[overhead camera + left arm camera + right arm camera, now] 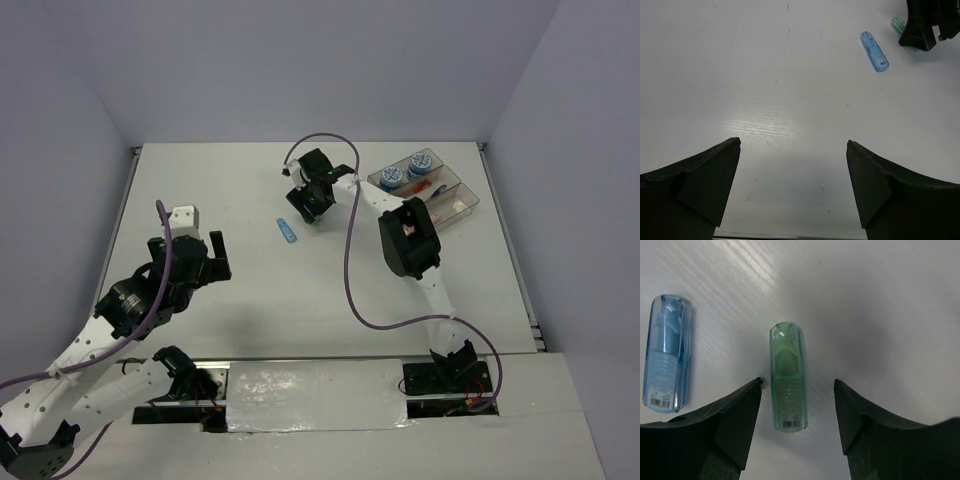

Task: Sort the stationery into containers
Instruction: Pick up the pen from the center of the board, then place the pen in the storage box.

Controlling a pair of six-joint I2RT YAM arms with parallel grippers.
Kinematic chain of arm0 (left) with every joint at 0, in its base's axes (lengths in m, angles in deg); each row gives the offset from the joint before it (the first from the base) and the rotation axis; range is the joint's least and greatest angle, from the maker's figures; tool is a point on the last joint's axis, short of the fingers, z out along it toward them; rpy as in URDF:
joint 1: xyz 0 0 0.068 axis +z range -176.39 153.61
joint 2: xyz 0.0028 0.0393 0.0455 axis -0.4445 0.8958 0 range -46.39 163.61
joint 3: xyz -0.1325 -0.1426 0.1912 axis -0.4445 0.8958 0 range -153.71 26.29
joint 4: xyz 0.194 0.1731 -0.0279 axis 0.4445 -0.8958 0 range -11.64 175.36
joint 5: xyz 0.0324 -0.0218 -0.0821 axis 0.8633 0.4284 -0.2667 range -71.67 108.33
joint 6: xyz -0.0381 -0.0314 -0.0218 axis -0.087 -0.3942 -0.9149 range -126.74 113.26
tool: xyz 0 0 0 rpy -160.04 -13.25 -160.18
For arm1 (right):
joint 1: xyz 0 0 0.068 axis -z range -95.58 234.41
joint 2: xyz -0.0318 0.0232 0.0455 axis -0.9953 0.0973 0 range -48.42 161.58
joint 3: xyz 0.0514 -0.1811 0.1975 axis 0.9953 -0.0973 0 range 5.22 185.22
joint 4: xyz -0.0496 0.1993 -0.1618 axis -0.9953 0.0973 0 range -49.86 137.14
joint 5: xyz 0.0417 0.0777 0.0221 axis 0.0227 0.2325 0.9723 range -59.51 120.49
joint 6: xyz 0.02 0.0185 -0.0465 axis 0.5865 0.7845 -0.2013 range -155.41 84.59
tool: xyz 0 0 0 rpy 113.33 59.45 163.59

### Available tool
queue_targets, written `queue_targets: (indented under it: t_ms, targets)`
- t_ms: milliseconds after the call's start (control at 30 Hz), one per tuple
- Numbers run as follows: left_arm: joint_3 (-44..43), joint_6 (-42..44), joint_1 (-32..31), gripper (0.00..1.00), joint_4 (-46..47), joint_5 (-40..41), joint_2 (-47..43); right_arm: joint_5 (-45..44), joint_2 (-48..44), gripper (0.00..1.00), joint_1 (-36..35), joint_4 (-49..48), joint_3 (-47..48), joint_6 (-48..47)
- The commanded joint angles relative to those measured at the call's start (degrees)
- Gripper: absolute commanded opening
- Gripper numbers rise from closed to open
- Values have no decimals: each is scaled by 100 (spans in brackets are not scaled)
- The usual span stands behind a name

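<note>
Where the top view looks down, bins (462, 192) sit at 2 o'clock on the surface (250, 300), with two round blue-and-white items inside. Blue piece (288, 230) lies loose near centre, with right fingers (312, 205) at its 1 o'clock. Left fingers (217, 250) hang at 9 o'clock, well apart from every item.

Left wrist view: left fingers (705, 180) spread wide, nothing between them. Blue piece (874, 51) at 1 o'clock; green piece (897, 23) beyond it, partly hidden by right fingers (925, 25).

Right wrist view: right fingers (735, 420) closing, straddling green piece (787, 377) without touching it. Blue piece (667, 357) lies parallel at 9 o'clock.

Handling, as judged: green piece is probably a light, rigid case of clear plastic, smooth and likely slippery, lying flat and low. Take hold across its narrow width at mid-length; a modest squeeze should do.
</note>
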Motion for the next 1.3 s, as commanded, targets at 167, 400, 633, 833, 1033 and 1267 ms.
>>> queue_targets:
  t_ms: [167, 400, 633, 833, 1033, 1267]
  targets:
    - [-88, 159, 38, 99, 252, -68, -12, 284, -1, 44, -67, 347, -108, -117]
    - [-79, 194, 38, 99, 278, -120, 5, 746, -1712, 0, -15, -1206, -1847, 759]
    - [-71, 194, 56, 99, 287, -129, -30, -971, -4814, 0, 775, -3750, -4679, 3527]
    - [-62, 220, 56, 99, 314, -199, -144, -3275, -5311, 0, 2199, -2125, -4971, 5806]
    - [-53, 229, 56, 99, 331, -226, -188, -3118, -5143, 0, 3088, -1991, -5207, 6492]
    - [-53, 229, 56, 99, 331, -243, -144, -2740, -4617, 0, 3255, -2194, -5445, 6871]
